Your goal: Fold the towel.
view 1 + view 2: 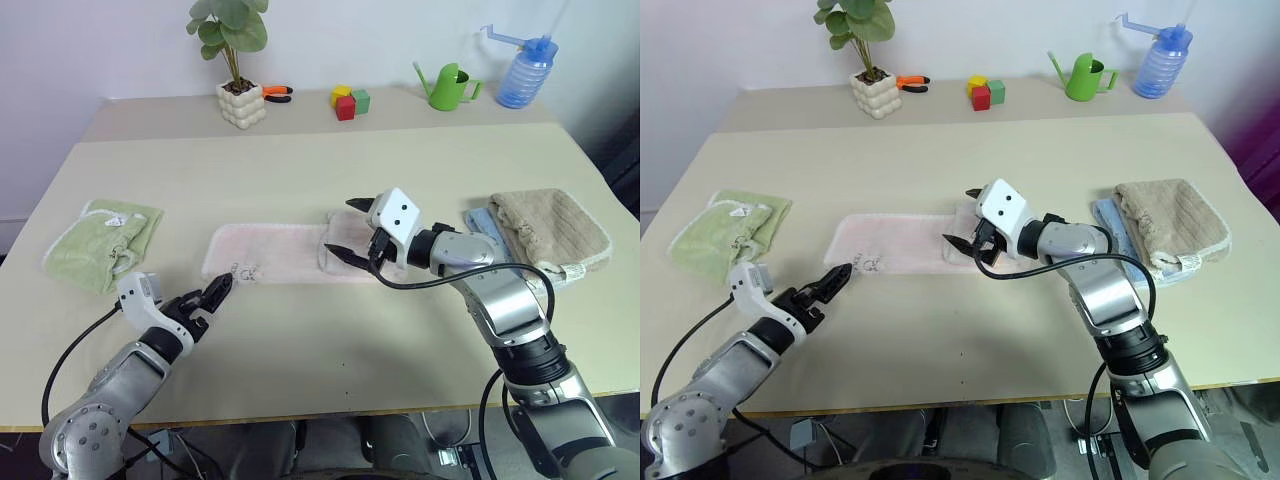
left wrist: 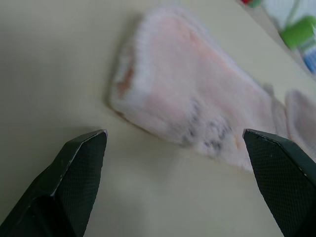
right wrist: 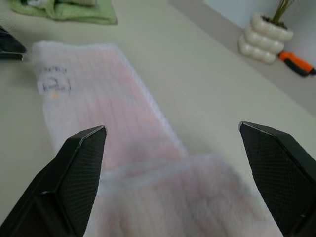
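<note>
Lying flat between both wide-open, empty pincers (left (image 1: 222,288), right (image 1: 352,229)), the towel (image 1: 265,251) rests untouched.

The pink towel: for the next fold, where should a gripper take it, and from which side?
Probably the pink towel by its single-layer left end, near the dark mark. That end lies flat and free, right before the open left gripper; the right end is already doubled over.

The towel (image 1: 902,246) lies flat, its right end folded over. The right gripper (image 1: 967,243) hovers spread over that fold; the left gripper (image 1: 833,279), fingers parted, sits just off the towel's near left corner.
</note>
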